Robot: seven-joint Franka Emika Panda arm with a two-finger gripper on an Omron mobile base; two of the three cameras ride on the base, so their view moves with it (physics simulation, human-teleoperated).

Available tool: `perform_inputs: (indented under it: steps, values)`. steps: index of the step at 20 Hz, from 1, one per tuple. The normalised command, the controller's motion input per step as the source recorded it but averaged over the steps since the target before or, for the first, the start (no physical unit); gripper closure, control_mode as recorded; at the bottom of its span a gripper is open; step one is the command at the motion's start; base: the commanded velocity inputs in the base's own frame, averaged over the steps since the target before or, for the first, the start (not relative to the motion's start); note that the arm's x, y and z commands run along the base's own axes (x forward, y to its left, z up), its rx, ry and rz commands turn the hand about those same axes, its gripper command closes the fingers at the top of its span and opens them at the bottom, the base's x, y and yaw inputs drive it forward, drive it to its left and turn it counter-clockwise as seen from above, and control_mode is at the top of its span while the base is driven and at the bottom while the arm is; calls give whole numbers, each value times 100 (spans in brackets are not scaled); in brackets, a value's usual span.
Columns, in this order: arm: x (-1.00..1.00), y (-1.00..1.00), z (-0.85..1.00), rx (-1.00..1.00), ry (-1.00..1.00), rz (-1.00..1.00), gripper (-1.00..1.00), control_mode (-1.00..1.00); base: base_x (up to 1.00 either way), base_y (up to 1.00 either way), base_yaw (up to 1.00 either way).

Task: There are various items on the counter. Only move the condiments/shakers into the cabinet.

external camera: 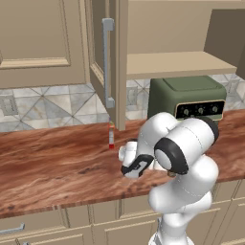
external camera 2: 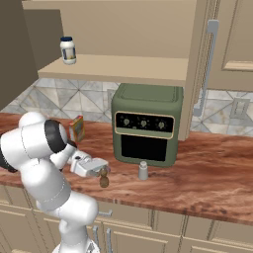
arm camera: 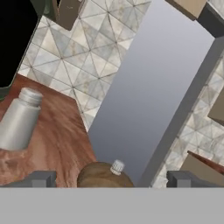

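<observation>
Pepper mill [arm camera: 104, 175] between spread fingers [arm camera: 41, 179]

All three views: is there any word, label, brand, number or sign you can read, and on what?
None readable.
white jar on the cabinet shelf: label blurred.
orange box on the counter: print too small.
green oven: marks around the knobs too small.
</observation>
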Motion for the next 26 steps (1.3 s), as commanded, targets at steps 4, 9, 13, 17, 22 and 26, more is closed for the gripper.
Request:
perform_inputs:
  steps: [4,9,13,17,22,26]
  values:
    - [0,-26,-9,-5,-6,4,-100,-100,0,0,0]
    - [-9,-11,-22,-6,-5,3,-100,-100,0,0,0]
    - [0,0,-14,-4,-3,3,100,-100,0,0,0]
    - [-2,1,18,0,-11,8,100,-100,0,0,0]
    - [-12,9,76,4,-10,19,100,-100,0,0,0]
    - [-27,2,93,1,0,36,100,-100,0,0,0]
